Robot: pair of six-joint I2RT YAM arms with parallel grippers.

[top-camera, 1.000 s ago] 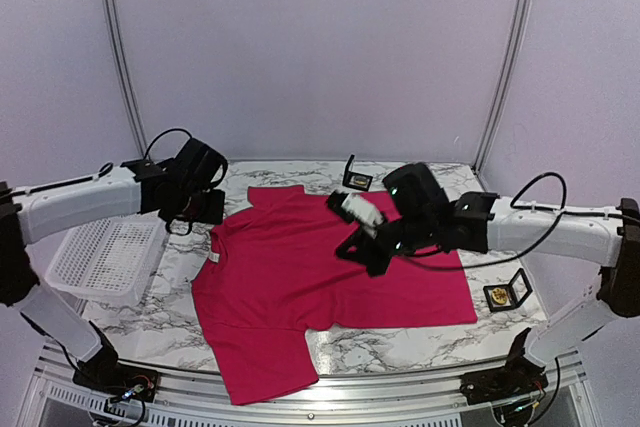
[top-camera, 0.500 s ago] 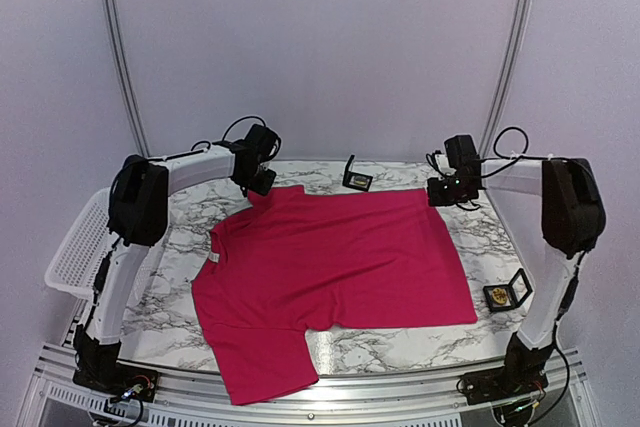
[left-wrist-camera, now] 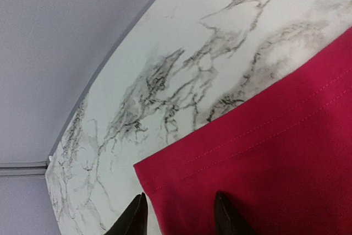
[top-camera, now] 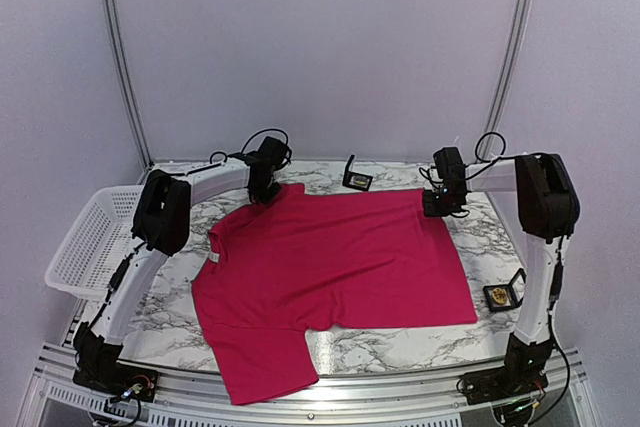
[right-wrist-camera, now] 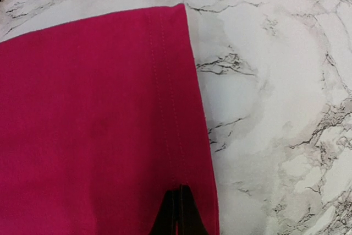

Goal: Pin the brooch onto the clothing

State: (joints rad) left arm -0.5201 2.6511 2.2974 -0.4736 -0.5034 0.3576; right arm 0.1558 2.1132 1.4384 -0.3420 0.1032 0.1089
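Left wrist view: the left gripper [left-wrist-camera: 179,219], fingers parted, straddles the far-left sleeve corner of the clothing [left-wrist-camera: 275,152]; right wrist view: the right gripper [right-wrist-camera: 179,216], fingers pressed together, sits at its far-right hem. Shirt spread flat — the brooch [top-camera: 499,295], cased at right, not yet pinned.

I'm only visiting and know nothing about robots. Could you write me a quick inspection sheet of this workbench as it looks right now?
Surface: marble-patterned table; no damage seen.
Job's things: magenta T-shirt spread flat; gold brooch sits in an open box near the right edge, off the shirt.
Clutter: white basket at the left; second open box at the far edge.
Grippers: left gripper open, fingers either side of a shirt corner; right gripper shut over the hem, pinch unclear.
Cables: black cables loop above both wrists.
Surroundings: plain pale walls; nothing else seen.
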